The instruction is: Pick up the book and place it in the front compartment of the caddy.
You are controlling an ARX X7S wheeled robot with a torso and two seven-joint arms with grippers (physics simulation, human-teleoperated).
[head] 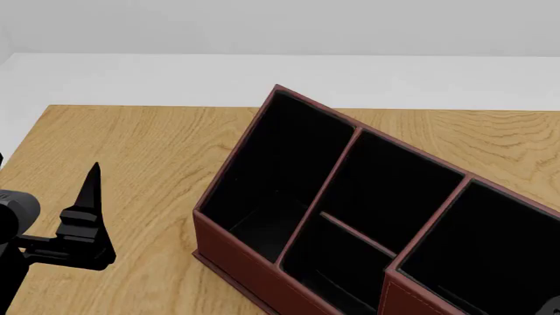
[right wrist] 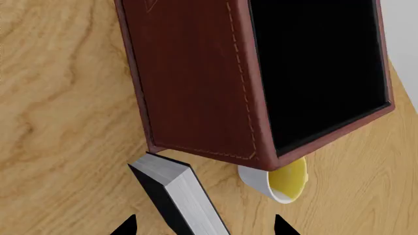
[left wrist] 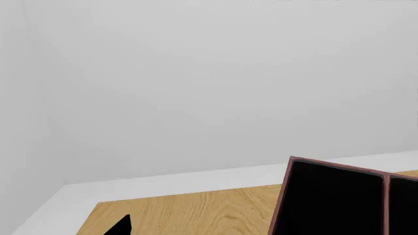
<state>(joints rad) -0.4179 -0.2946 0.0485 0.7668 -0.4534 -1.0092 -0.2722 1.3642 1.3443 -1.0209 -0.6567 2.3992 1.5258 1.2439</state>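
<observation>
We find no legible text, label, brand, number or sign in any view. The caddy [right wrist: 196,78] shows only stitching on its leather wall, and the book [right wrist: 179,196] is unmarked.

Support: light wood-grain table [head: 140,151]. Resting on it: dark red caddy [right wrist: 196,83], black inside; black book [right wrist: 176,196] w/ grey page edge just beside caddy; white mug [right wrist: 277,182], yellow interior.

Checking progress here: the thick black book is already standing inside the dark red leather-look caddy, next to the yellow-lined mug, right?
No. In the right wrist view the thick black book stands on the wooden table outside the dark red leather-look caddy, beside the yellow-lined mug.
</observation>
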